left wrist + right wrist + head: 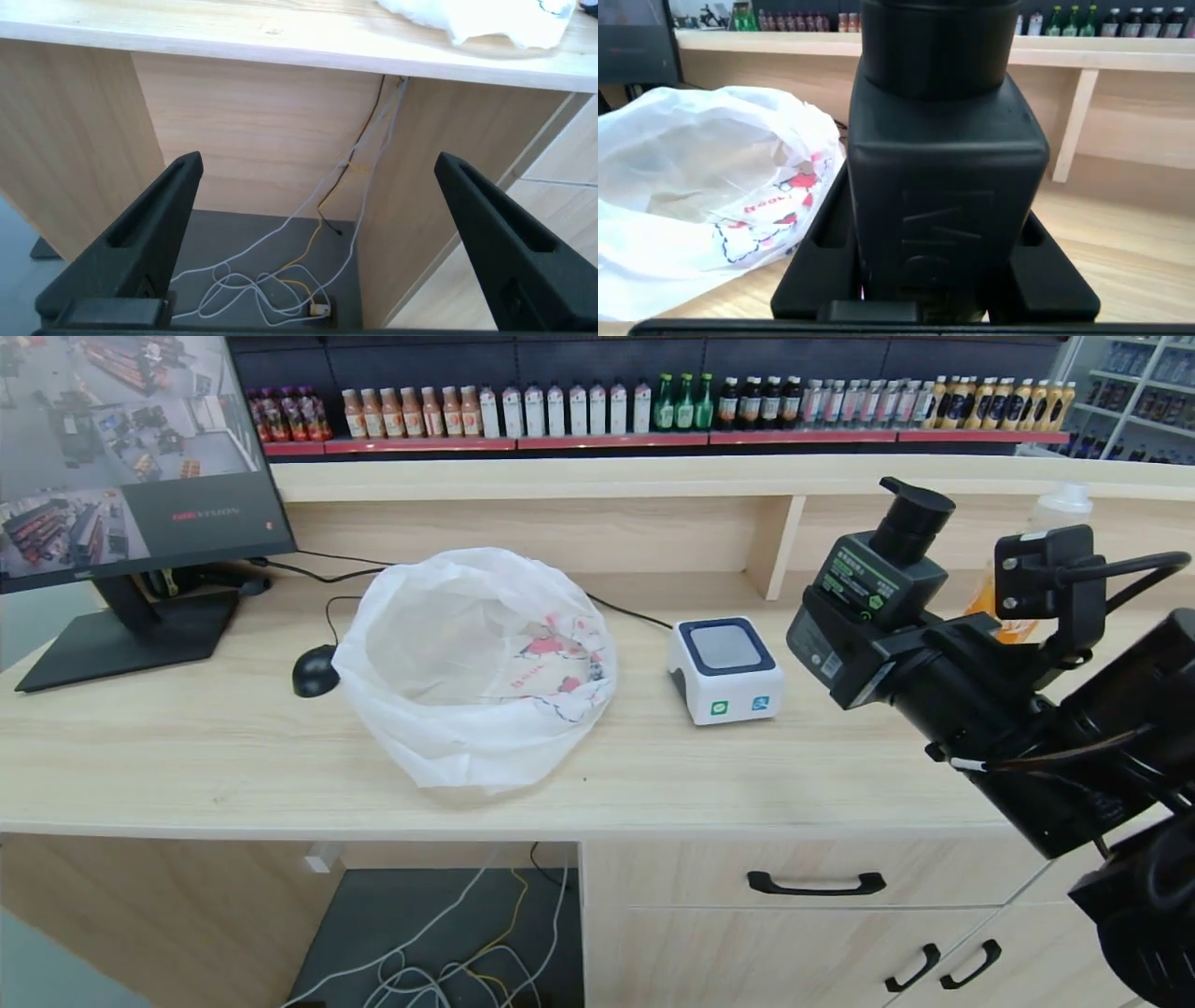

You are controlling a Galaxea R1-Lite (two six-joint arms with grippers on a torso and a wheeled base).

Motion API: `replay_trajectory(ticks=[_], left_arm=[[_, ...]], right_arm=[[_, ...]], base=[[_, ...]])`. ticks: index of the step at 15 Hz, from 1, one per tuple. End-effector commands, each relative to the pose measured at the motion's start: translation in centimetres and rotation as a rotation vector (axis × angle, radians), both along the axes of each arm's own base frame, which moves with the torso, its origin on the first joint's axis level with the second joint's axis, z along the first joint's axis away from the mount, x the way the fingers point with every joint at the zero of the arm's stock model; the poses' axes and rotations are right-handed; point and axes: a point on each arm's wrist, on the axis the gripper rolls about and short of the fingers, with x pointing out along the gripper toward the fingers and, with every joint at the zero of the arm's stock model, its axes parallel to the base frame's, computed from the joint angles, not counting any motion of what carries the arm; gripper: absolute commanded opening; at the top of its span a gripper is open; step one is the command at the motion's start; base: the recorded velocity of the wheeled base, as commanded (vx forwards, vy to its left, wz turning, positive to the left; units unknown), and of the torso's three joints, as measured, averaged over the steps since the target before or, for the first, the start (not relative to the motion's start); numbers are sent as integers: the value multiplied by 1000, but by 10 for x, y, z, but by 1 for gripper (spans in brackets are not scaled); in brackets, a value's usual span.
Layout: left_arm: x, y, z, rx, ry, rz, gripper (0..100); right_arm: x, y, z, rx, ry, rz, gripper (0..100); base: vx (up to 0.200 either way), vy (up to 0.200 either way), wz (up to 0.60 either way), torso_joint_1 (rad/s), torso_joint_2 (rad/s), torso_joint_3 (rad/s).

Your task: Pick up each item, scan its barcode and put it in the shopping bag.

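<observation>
The left claw (318, 168) gapes wide before the counter (234, 33) front; the right claw (934, 271) pinches a black bottle (878, 583).

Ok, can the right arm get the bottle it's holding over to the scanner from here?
Probably yes. The right pincer holds the black bottle just beside the scanner, and nothing stands on the counter between them.

**Black, white and pale wood**
Between the jaws of the black right gripper (929, 252) sits a black bottle (873, 593) with a green-printed label. Beyond the jaws: a white shopping bag (476, 663) printed red and blue, a white scanner (725, 670) topped navy and grey, and a pale wood-grain counter (187, 756)
</observation>
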Motion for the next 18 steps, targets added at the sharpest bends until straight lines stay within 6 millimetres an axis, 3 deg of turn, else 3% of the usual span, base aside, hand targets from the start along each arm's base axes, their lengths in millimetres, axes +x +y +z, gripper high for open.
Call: replay_trajectory(ticks=[1, 6, 13, 17, 18], left_arm=[[0, 0, 0, -2, 0, 1, 100], [0, 0, 0, 1, 0, 1, 100], [0, 0, 0, 1, 0, 1, 100], [0, 0, 0, 1, 0, 1, 100], [0, 0, 0, -1, 0, 1, 100]], right_arm=[[-5, -4, -3, -3, 7, -21, 0], [-14, -7, -3, -56, -9, -13, 0], [34, -2, 32, -214, -244, -188, 0], [54, 2, 21, -278, -319, -219, 0], [61, -2, 26, -310, -364, -238, 0]], base=[[0, 200, 0, 2, 2, 7], [0, 0, 0, 0, 0, 0], [0, 0, 0, 0, 0, 0], [0, 0, 0, 0, 0, 0], [0, 0, 0, 0, 0, 0]])
